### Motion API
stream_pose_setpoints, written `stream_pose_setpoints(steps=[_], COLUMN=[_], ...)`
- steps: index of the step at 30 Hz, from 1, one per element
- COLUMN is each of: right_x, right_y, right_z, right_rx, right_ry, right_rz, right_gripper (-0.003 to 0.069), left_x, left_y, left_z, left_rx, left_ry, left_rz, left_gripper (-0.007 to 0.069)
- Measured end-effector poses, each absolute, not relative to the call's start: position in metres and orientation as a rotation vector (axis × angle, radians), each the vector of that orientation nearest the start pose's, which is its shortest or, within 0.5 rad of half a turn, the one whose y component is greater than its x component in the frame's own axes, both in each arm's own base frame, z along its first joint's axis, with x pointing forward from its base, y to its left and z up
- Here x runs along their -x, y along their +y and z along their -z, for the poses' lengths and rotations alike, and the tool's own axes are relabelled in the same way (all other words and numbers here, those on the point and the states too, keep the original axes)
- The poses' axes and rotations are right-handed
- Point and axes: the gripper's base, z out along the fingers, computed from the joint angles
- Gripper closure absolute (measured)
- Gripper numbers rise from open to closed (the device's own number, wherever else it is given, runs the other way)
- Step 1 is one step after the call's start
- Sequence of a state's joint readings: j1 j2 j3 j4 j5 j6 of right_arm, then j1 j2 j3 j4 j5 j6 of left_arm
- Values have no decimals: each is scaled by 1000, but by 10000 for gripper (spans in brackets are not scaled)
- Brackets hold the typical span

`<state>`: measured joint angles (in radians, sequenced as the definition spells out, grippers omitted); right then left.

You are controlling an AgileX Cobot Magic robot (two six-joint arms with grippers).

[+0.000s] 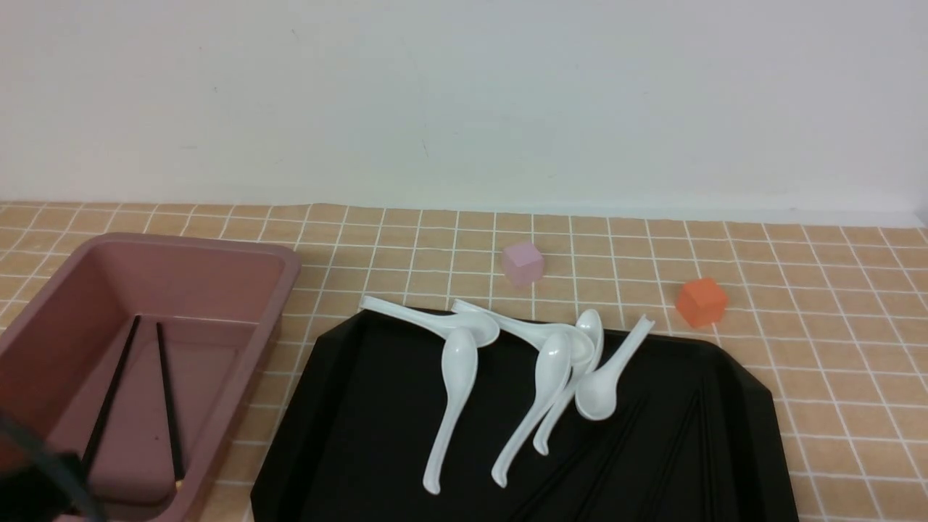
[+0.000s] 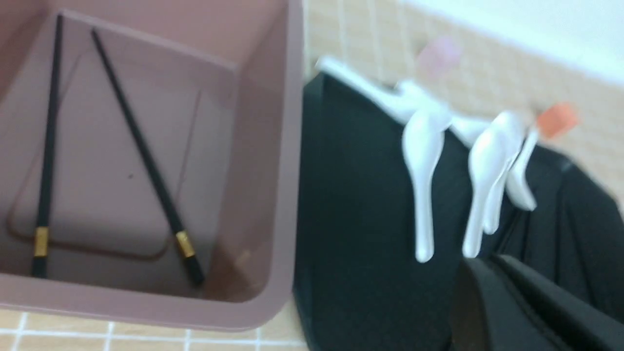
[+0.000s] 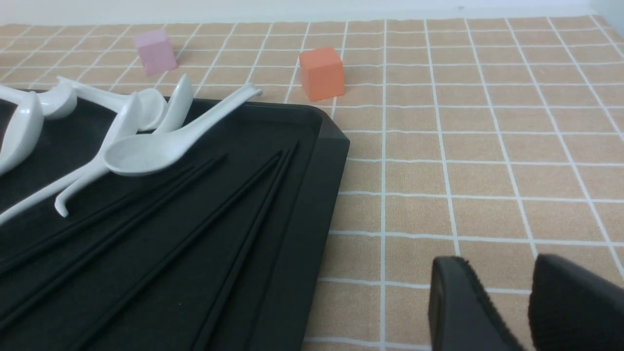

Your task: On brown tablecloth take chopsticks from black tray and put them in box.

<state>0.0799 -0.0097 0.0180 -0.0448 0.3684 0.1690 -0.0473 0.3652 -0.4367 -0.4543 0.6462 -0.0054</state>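
Two chopsticks (image 1: 168, 406) already lie flat on floor of box (image 1: 217, 250), at left on brown tablecloth (image 1: 797, 362). More chopsticks (image 3: 195, 243) remain on right half of black tray (image 1: 362, 406), fanned out beside white spoons (image 1: 457, 391).

Step, as I judge it: between drops, next stick due. Next move calls for low, narrow pinch on thin stick lying flat, clear of nearest spoon.

Jaws: right gripper (image 3: 497, 273) hovers over cloth just off tray, jaws slightly spread, empty. By box, left gripper (image 2: 482, 273) is blurred; jaws fully shut, nothing seen held.
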Motion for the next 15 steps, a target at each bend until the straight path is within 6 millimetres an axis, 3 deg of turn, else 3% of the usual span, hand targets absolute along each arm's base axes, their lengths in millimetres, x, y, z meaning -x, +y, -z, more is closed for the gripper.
stream_pose_setpoints(steps=[6,15], right_x=[-53,-53], right_y=[3,3], right_z=[-175,-175], right_rx=[-55,-55], right_ry=[1861,1861], right_rz=[-129,-129], right_gripper=[419,419], left_x=[-55,-59], left_y=[-26,-20], left_z=[-263,-262], left_rx=[142,132], left_ry=[1980,1918], left_rz=[527,432], left_gripper=[637,637])
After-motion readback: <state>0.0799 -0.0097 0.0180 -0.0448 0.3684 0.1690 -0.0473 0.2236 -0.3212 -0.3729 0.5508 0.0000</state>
